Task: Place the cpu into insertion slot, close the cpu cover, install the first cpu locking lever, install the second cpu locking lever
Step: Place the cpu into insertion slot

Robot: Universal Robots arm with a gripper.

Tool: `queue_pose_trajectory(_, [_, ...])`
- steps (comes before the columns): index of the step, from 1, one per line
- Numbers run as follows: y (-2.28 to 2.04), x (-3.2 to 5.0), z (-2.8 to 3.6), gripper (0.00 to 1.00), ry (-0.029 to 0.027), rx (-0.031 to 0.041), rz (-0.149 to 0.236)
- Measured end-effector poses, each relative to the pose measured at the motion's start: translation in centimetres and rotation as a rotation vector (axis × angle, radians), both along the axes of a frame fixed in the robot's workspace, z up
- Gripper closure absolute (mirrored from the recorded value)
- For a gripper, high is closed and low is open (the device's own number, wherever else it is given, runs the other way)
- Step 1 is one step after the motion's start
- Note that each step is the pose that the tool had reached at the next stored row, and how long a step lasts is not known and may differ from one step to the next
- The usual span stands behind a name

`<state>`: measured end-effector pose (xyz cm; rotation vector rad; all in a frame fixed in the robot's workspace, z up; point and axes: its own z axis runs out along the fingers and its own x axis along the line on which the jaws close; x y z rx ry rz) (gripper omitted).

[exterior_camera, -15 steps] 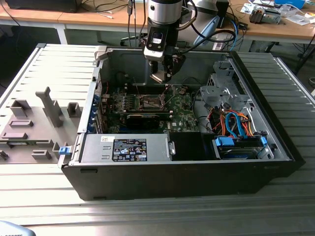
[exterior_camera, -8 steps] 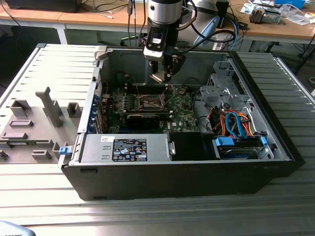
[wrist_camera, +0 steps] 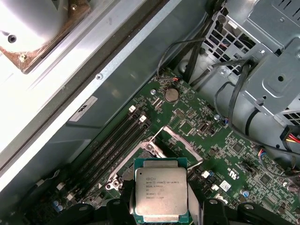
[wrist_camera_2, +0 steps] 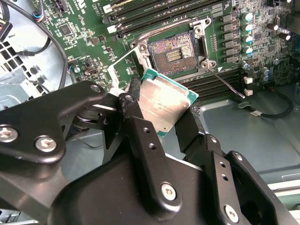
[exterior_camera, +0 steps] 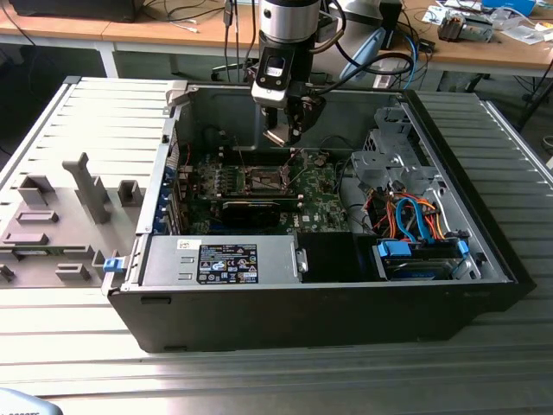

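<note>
Black gripper [exterior_camera: 288, 134] closed on flat silver-grey square cpu [wrist_camera_2: 166, 105], exterior view's upper centre.
Chip clear above dark-centred, metal-rimmed insertion slot [wrist_camera_2: 176, 51]; grey case walls [exterior_camera: 216, 112] well apart.

We log the claw [exterior_camera: 288, 134] hanging inside the open computer case [exterior_camera: 346, 320], above the insertion slot [exterior_camera: 262, 179] on the green board [exterior_camera: 324, 203]. The case sits on a ribbed metal counter [exterior_camera: 259, 380], with a grey fixture [exterior_camera: 86, 186] at the exterior view's left.
</note>
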<state>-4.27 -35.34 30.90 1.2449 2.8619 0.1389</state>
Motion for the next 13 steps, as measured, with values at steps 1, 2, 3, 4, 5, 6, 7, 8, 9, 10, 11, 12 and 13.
queue_pose_trajectory(1, [0.0, 0.0, 0.0, 0.46, 0.0, 0.0, -0.001])
queue_pose_trajectory(2, [0.0, 0.0, 0.0, 0.46, 0.0, 0.0, -0.002])
queue_pose_trajectory(3, [0.0, 0.0, 0.0, 0.46, 0.0, 0.0, -0.003])
queue_pose_trajectory(4, [0.0, 0.0, 0.0, 0.46, 0.0, 0.0, -0.003])
queue_pose_trajectory(5, [0.0, 0.0, 0.0, 0.46, 0.0, 0.0, -0.004])
queue_pose_trajectory(6, [0.0, 0.0, 0.0, 0.46, 0.0, 0.0, -0.005])
queue_pose_trajectory(7, [0.0, 0.0, 0.0, 0.46, 0.0, 0.0, -0.006])
queue_pose_trajectory(8, [0.0, 0.0, 0.0, 0.46, 0.0, -0.0001, -0.007])
queue_pose_trajectory(9, [0.0, 0.0, 0.0, 0.46, 0.0, -0.0001, -0.008])
queue_pose_trajectory(10, [0.0, 0.0, 0.0, 0.46, 0.0, -0.0001, -0.009])
queue_pose_trajectory(11, [0.0, 0.0, 0.0, 0.46, 0.0, 0.0001, -0.01])
queue_pose_trajectory(12, [0.0, 0.0, 0.0, 0.46, 0.0, 0.0, -0.012])
queue_pose_trajectory(13, [0.0, 0.0, 0.0, 0.46, 0.0, 0.0, -0.013])
